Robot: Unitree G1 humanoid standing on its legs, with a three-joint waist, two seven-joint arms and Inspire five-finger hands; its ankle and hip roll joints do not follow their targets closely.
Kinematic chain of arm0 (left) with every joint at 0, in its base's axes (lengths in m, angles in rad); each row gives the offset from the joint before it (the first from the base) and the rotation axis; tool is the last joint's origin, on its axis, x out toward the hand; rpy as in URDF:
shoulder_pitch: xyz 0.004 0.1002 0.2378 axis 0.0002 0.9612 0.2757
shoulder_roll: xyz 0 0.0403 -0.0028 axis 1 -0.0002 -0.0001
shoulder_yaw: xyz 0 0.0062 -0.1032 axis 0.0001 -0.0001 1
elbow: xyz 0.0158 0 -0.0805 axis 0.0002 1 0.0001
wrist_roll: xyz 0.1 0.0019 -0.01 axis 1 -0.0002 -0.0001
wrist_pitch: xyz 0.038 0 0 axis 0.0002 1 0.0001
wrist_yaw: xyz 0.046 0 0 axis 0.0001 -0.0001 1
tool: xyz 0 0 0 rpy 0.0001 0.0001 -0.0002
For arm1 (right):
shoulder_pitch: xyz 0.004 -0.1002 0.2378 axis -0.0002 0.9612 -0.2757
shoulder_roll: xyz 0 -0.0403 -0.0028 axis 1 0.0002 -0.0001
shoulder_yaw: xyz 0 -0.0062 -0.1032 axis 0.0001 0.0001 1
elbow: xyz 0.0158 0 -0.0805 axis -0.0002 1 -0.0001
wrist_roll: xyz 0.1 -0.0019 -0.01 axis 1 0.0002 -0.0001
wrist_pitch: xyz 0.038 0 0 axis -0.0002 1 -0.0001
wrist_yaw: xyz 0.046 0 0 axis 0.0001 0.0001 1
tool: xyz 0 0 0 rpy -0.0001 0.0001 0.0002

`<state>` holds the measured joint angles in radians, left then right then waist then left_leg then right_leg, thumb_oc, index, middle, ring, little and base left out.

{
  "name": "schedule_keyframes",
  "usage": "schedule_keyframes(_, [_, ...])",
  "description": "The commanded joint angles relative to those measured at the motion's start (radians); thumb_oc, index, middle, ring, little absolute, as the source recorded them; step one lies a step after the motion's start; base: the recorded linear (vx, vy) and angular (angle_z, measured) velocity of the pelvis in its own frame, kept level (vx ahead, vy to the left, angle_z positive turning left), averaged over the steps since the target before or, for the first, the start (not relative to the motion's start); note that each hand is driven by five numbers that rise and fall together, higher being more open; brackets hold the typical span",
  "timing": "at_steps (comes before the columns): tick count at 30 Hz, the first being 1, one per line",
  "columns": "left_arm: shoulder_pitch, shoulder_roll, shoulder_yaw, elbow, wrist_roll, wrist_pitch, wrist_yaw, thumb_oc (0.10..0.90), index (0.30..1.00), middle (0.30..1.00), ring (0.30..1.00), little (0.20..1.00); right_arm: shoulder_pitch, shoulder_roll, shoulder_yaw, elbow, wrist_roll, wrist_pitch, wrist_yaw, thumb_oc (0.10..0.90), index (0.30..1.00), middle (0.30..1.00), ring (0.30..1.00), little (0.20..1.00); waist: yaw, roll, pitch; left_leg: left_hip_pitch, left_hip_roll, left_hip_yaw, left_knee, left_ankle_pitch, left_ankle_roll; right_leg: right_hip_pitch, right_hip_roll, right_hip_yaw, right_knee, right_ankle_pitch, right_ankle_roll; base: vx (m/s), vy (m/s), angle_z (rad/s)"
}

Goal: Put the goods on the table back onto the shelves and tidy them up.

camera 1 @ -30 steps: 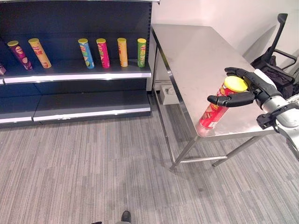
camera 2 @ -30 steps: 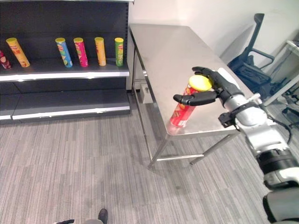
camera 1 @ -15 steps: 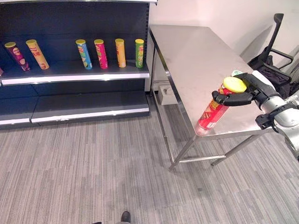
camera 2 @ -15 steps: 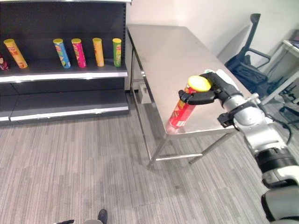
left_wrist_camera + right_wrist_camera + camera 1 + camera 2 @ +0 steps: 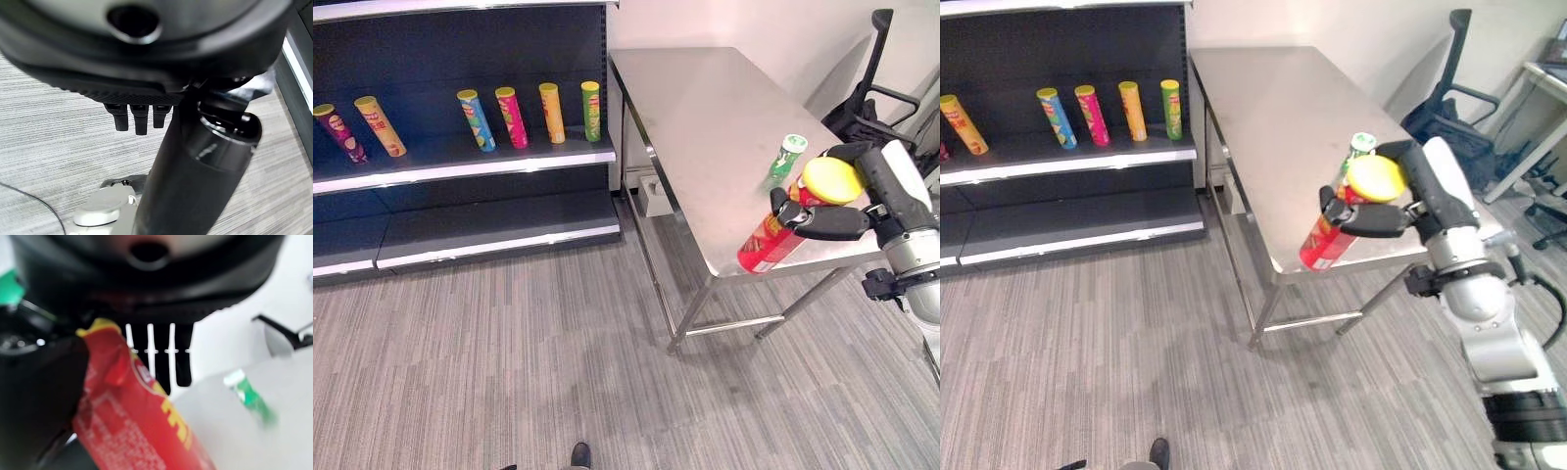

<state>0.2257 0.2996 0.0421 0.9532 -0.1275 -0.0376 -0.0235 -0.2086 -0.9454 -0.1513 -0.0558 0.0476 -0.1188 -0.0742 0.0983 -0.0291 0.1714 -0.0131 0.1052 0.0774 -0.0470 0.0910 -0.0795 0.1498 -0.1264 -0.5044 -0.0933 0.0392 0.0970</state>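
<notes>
At the near edge of the steel table (image 5: 705, 108), the right hand (image 5: 830, 217) is gripping a red can with a yellow lid (image 5: 785, 228), thumb and fingers curled round its upper part just under the lid. The can is leaning, lid toward the robot's right and base toward the table's front left corner; whether the base is touching the tabletop or hanging just above the rim cannot be told. Just beyond the hand, a green can with a white lid (image 5: 785, 159) is standing on the table, near the right-hand edge. The rest of the tabletop is lying bare back to the wall, and the grey carpet (image 5: 509, 352) between table and shelves is giving wide room to move. On the dark shelving (image 5: 460, 171) to the left, six cans are standing in a row along the middle shelf; the lower shelf is carrying nothing. An office chair (image 5: 876, 83) is sitting past the table's far right side.

Compared with a second ago, the thumb and fingers have closed from a loose, spread reach into a firm hold on the red can, and the green can is now showing from behind it. The view itself has shifted.

The left hand (image 5: 139, 115) is showing in its own wrist view over the carpet, fingers spread open and holding nothing.
</notes>
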Motion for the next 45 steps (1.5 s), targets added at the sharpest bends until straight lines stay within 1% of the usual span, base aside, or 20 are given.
schedule_keyframes(1, [-0.019,0.049,-0.031,-0.006,-0.064,-0.021,0.04,0.8,0.9,0.9,0.9,0.9,-0.149,-0.025,-0.069,-0.089,0.021,-0.103,-0.107,0.4,0.3,0.3,0.3,0.3,0.047,-0.026,-0.029,0.0,0.128,-0.043,0.104,-0.084,-0.098,-0.017,-0.028,0.044,0.014,-0.043,0.041,-0.15,0.105,0.26])
schedule_keyframes(3, [-0.064,0.062,-0.058,-0.002,-0.05,-0.023,0.05,0.8,0.9,0.9,0.9,0.9,-0.147,-0.041,-0.089,-0.097,0.02,-0.094,-0.118,0.4,0.3,0.3,0.3,0.3,0.029,-0.032,-0.009,-0.046,0.217,-0.013,0.005,0.032,-0.121,-0.029,-0.058,0.003,0.025,-0.031,0.065,-0.11,0.397,0.23])
schedule_keyframes(5, [-0.092,0.075,-0.089,-0.012,-0.024,-0.026,0.051,0.8,0.9,0.9,0.9,0.9,-0.138,-0.06,-0.092,-0.1,0.011,-0.087,-0.126,0.4,0.3,0.3,0.3,0.3,0.006,-0.024,-0.011,-0.071,0.278,0.042,-0.036,0.048,-0.134,-0.019,-0.1,-0.007,0.032,-0.041,0.095,0.03,0.619,0.69])
schedule_keyframes(6, [-0.081,0.074,-0.102,-0.027,-0.006,-0.026,0.049,0.8,0.9,0.9,0.9,0.9,-0.119,-0.06,-0.105,-0.102,0.004,-0.081,-0.125,0.4,0.3,0.3,0.3,0.3,0.008,-0.01,-0.022,-0.075,0.272,0.061,-0.04,0.057,-0.134,-0.022,-0.126,-0.024,0.045,-0.022,0.104,0.08,0.828,0.63])
schedule_keyframes(7, [-0.093,0.076,-0.122,-0.031,0.013,-0.021,0.035,0.8,0.9,0.9,0.9,0.9,-0.085,-0.052,-0.122,-0.11,-0.025,-0.061,-0.117,0.4,0.3,0.3,0.3,0.3,0.004,-0.006,-0.039,-0.072,0.226,0.067,-0.033,0.038,-0.13,-0.02,-0.198,-0.031,0.066,0.011,0.127,0.16,0.868,0.42])
schedule_keyframes(9, [-0.11,0.118,-0.143,-0.028,0.064,-0.022,0.036,0.8,0.9,0.9,0.9,0.9,-0.111,-0.025,-0.08,-0.106,-0.052,-0.045,-0.126,0.4,0.3,0.3,0.3,0.3,0.013,-0.042,-0.033,-0.044,0.101,0.109,-0.025,-0.025,-0.052,-0.076,-0.366,-0.026,0.201,0.176,0.156,0.21,0.851,0.6])
schedule_keyframes(10, [-0.107,0.128,-0.136,-0.03,0.067,-0.02,0.04,0.8,0.9,0.9,0.9,0.9,-0.13,-0.02,-0.061,-0.106,-0.053,-0.04,-0.126,0.4,0.3,0.3,0.3,0.3,0.012,-0.042,-0.029,-0.021,0.084,0.112,-0.032,-0.05,-0.039,-0.09,-0.383,-0.005,0.247,0.178,0.158,0.11,0.554,0.47])
schedule_keyframes(12, [-0.109,0.147,-0.126,-0.024,0.079,-0.015,0.044,0.8,0.9,0.9,0.9,0.9,-0.139,-0.015,-0.045,-0.107,-0.051,-0.037,-0.12,0.4,0.3,0.3,0.3,0.3,0.0,-0.048,-0.011,-0.02,0.048,0.125,-0.039,-0.043,-0.007,-0.139,-0.36,0.038,0.316,0.16,0.129,0.01,0.371,-0.09])
schedule_keyframes(14, [-0.103,0.15,-0.111,-0.014,0.068,-0.012,0.044,0.8,0.9,0.9,0.9,0.9,-0.137,-0.018,-0.043,-0.114,-0.046,-0.041,-0.111,0.4,0.3,0.3,0.3,0.3,-0.005,-0.045,-0.002,-0.006,0.02,0.129,-0.04,-0.049,0.011,-0.173,-0.29,0.074,0.335,0.112,0.111,0.06,0.309,0.18])
schedule_keyframes(17, [-0.092,0.136,-0.09,0.008,0.058,-0.007,0.041,0.8,0.9,0.9,0.9,0.9,-0.153,-0.01,-0.033,-0.112,-0.032,-0.047,-0.111,0.4,0.3,0.3,0.3,0.3,-0.009,-0.036,0.005,0.015,-0.012,0.126,-0.04,-0.061,0.019,-0.209,-0.14,0.052,0.259,0.01,0.068,0.11,0.158,0.21])
schedule_keyframes(19, [-0.094,0.124,-0.078,0.011,0.042,-0.006,0.038,0.8,0.9,0.9,0.9,0.9,-0.137,-0.013,-0.037,-0.109,-0.031,-0.051,-0.109,0.4,0.3,0.3,0.3,0.3,-0.021,-0.04,0.019,0.032,-0.034,0.108,-0.04,-0.069,0.021,-0.246,-0.057,0.116,0.207,0.001,0.061,0.11,0.076,0.23])
schedule_keyframes(22, [-0.106,0.1,-0.079,-0.001,0.03,-0.01,0.031,0.8,0.9,0.9,0.9,0.9,-0.108,-0.012,-0.049,-0.11,-0.035,-0.049,-0.108,0.4,0.3,0.3,0.3,0.3,-0.033,-0.05,0.034,0.045,-0.07,0.068,-0.04,-0.081,0.029,-0.281,0.009,0.185,0.138,0.026,0.053,0.11,0.037,0.4])
schedule_keyframes(25, [-0.101,0.075,-0.092,-0.015,0.042,-0.012,0.032,0.8,0.9,0.9,0.9,0.9,-0.101,0.001,-0.053,-0.121,-0.029,-0.047,-0.102,0.4,0.3,0.3,0.3,0.3,-0.033,-0.065,0.013,0.05,-0.096,0.036,-0.04,-0.09,0.035,-0.226,0.026,0.209,0.056,0.04,0.045,0.15,-0.062,0.97])
schedule_keyframes(28, [-0.065,0.054,-0.094,-0.051,0.034,-0.011,0.021,0.8,0.9,0.9,0.9,0.9,-0.1,0.019,-0.031,-0.121,-0.018,-0.052,-0.09,0.4,0.3,0.3,0.3,0.3,-0.028,-0.053,-0.013,0.068,-0.086,0.031,-0.027,-0.107,0.03,-0.185,0.045,0.205,0.017,0.037,0.039,0.18,-0.102,0.42])
schedule_keyframes(33, [-0.068,0.043,-0.095,-0.103,-0.014,-0.01,0.018,0.8,0.9,0.9,0.9,0.9,-0.111,0.021,-0.004,-0.13,0.0,-0.055,-0.073,0.4,0.3,0.3,0.3,0.3,-0.016,-0.057,0.026,-0.066,-0.065,0.031,0.297,-0.193,-0.025,-0.128,0.022,0.163,0.011,0.001,0.009,0.03,-0.081,0.06])
schedule_keyframes(36, [-0.054,0.037,-0.098,-0.112,-0.01,-0.007,0.017,0.8,0.9,0.9,0.9,0.9,-0.126,0.033,0.026,-0.127,0.002,-0.049,-0.062,0.4,0.3,0.3,0.3,0.3,0.0,-0.046,0.02,-0.096,-0.011,0.045,0.22,-0.139,-0.022,-0.109,0.019,0.143,0.006,-0.013,0.017,0.09,0.091,0.08])
schedule_keyframes(39, [-0.058,0.042,-0.112,-0.094,-0.001,-0.008,0.025,0.8,0.9,0.9,0.9,0.9,-0.151,0.028,0.06,-0.103,0.01,-0.053,-0.072,0.4,0.3,0.3,0.3,0.3,0.024,-0.035,0.017,-0.151,0.072,0.009,0.01,0.016,-0.046,-0.093,0.023,0.145,0.006,-0.055,0.021,0.22,0.201,-0.28])
schedule_keyframes(40, [-0.064,0.046,-0.124,-0.086,0.013,-0.008,0.028,0.8,0.9,0.9,0.9,0.9,-0.149,0.018,0.06,-0.1,0.006,-0.053,-0.083,0.4,0.3,0.3,0.3,0.3,0.027,-0.016,0.015,-0.206,0.119,0.052,-0.04,0.05,-0.074,-0.058,0.014,0.134,0.006,-0.091,0.03,0.31,0.276,-0.27])
schedule_keyframes(43, [-0.052,0.045,-0.125,-0.07,0.044,-0.006,0.029,0.8,0.9,0.9,0.9,0.9,-0.152,0.038,0.067,-0.115,-0.003,-0.045,-0.073,0.4,0.3,0.3,0.3,0.3,0.032,0.017,-0.019,-0.176,0.116,0.056,-0.04,0.072,-0.081,-0.028,0.008,0.147,0.006,-0.091,0.042,0.26,0.241,-0.09])
schedule_keyframes(45, [-0.051,0.049,-0.124,-0.068,0.054,-0.009,0.027,0.8,0.9,0.9,0.9,0.9,-0.151,0.044,0.071,-0.124,-0.011,-0.044,-0.072,0.4,0.3,0.3,0.3,0.3,0.034,0.019,-0.027,-0.163,0.105,0.064,-0.04,0.073,-0.079,-0.016,-0.009,0.152,0.006,-0.09,0.05,0.25,0.235,-0.03])
